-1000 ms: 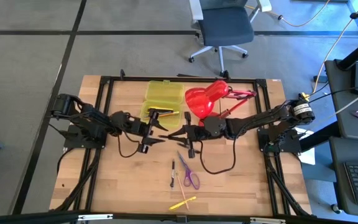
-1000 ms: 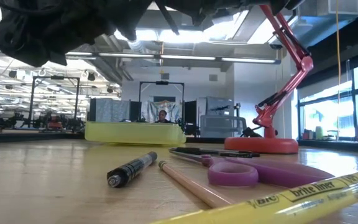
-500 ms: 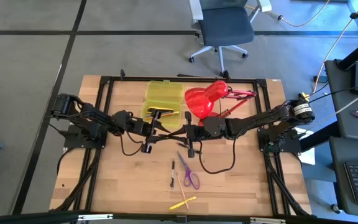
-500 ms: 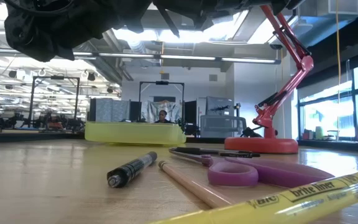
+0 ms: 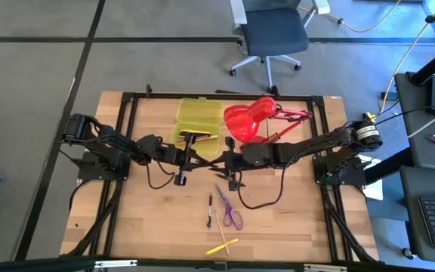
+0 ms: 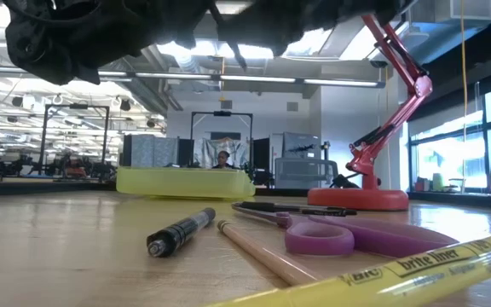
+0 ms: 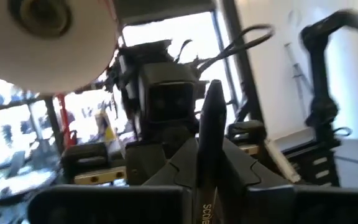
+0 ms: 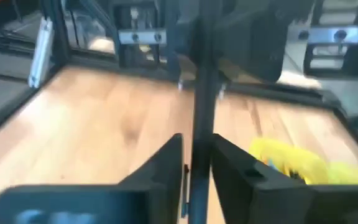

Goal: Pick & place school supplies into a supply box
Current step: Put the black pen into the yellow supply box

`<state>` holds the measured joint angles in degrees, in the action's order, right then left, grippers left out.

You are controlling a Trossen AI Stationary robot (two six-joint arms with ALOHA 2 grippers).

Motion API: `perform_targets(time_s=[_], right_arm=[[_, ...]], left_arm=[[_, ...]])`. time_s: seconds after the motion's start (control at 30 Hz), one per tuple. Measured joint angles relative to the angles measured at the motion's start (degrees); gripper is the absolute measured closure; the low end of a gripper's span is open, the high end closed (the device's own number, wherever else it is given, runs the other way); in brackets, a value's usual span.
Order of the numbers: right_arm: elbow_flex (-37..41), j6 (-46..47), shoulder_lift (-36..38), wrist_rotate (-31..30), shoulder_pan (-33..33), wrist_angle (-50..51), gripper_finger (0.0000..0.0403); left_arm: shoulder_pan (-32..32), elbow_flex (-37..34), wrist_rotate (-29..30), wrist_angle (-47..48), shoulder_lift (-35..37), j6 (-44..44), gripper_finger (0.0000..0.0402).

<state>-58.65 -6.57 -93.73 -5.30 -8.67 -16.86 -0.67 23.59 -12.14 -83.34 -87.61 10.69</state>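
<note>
Above the table's middle my two grippers meet over a black pen [image 7: 207, 143]. My left gripper [image 5: 194, 158] is shut on it. My right gripper [image 5: 216, 160] faces it from the right, its fingers [image 8: 166, 168] close on either side of the same pen [image 8: 201, 112], with a thin gap on one side. The yellow-green supply box [image 5: 198, 123] lies open behind them, with some pens inside. On the near table lie another black pen [image 6: 181, 232], a pencil [image 6: 254, 251], purple scissors [image 6: 339, 235] and a yellow highlighter [image 6: 399, 277]. My left gripper pinches the black pen's barrel [image 7: 205, 186] between its two fingers. The fingers come in roughly level from the table's left. The pen is lifted well clear of the table and reaches on past the fingertips toward my right gripper.
A red desk lamp [image 5: 249, 121] stands at the far right of the box, its arm [image 6: 399, 94] rising high. The black table frame runs along the edges. Bare wood lies at the near left [image 5: 149, 219].
My left gripper has gone a little toward the table's right, up to my right gripper, and its spread fingers have shut on the black pen there. The things on the table have stayed where they were.
</note>
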Motion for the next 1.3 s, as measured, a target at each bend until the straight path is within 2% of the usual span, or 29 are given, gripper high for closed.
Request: perform_targets(time_s=[0.23,0.4,0.5,0.77,0.97,1.1,1.3], right_arm=[[0.0,3.6,0.0,-6.5,0.1,11.4,0.0229],[0.0,10.8,0.1,-10.7,0.1,21.4,0.0203],[0.2,13.1,-0.1,-9.1,-0.3,26.6,0.0199],[0.1,19.5,0.0,-9.7,-0.5,33.8,0.0205],[0.1,20.0,0.0,-9.9,-0.5,37.2,0.0205],[0.1,19.8,0.0,-9.9,-0.5,37.0,0.0206],[0.1,20.0,0.0,-10.1,-0.5,36.6,0.0206]], left_arm=[[2.7,0.0,6.2,7.1,1.0,1.1,0.0379],[7.1,2.5,6.8,17.1,1.7,-1.7,0.0379],[10.1,7.4,9.3,30.1,2.0,-1.9,0.0379],[14.1,20.2,9.7,65.4,1.9,-1.8,0.0379],[15.2,30.5,17.4,94.5,1.9,-1.8,0.0379],[15.1,35.8,18.7,104.0,1.9,0.4,0.0379],[15.8,39.8,18.6,111.0,-1.5,0.7,0.0379]])
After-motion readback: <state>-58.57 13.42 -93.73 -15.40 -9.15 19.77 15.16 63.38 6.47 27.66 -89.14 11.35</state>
